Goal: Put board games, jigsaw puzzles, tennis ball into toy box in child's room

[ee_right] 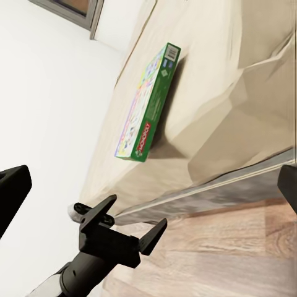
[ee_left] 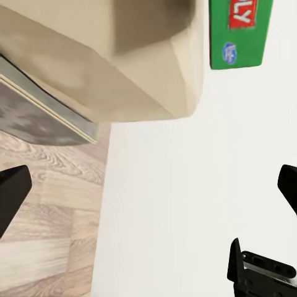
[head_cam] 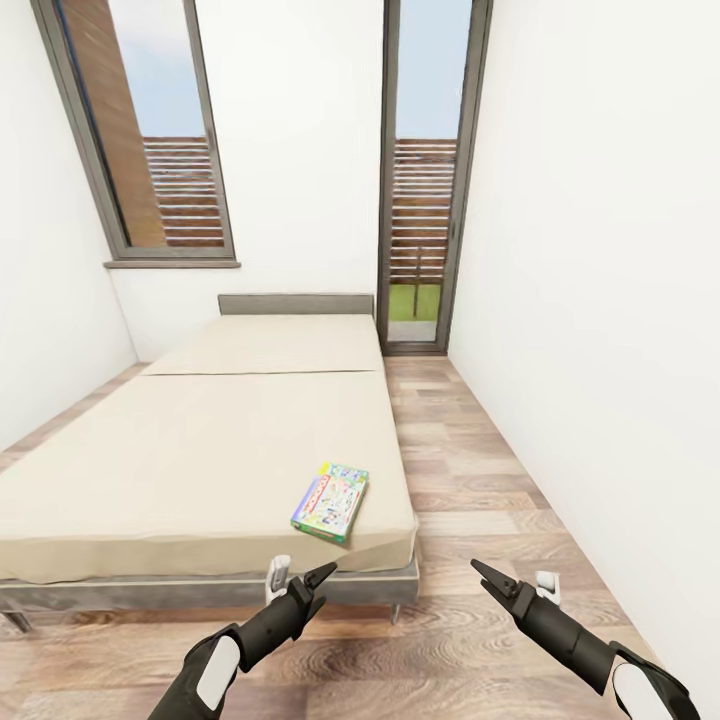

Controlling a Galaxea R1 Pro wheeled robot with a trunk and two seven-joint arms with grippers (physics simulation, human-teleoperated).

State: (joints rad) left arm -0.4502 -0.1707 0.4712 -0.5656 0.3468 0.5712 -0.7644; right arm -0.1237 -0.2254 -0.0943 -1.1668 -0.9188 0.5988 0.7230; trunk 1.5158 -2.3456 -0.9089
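A white Monopoly-style board game [head_cam: 331,500] with a green edge lies flat on the beige bed [head_cam: 200,450], near its front right corner. My left gripper [head_cam: 300,578] hovers open just in front of the bed frame, a little below and left of the game. Further right, over the wood floor, my right gripper [head_cam: 516,580] is open too, with nothing between its fingers. The right wrist view shows the board game [ee_right: 148,105] on the mattress, with the left gripper [ee_right: 117,238] in front of it. The game's green edge [ee_left: 241,31] shows in the left wrist view. The table and toy box are out of view.
A strip of wood-plank floor [head_cam: 470,470] runs between the bed and the white right wall [head_cam: 600,300]. A tall glass door [head_cam: 420,200] stands at its far end and a window [head_cam: 150,140] at the back left. The grey bed frame [head_cam: 150,592] is close to my arms.
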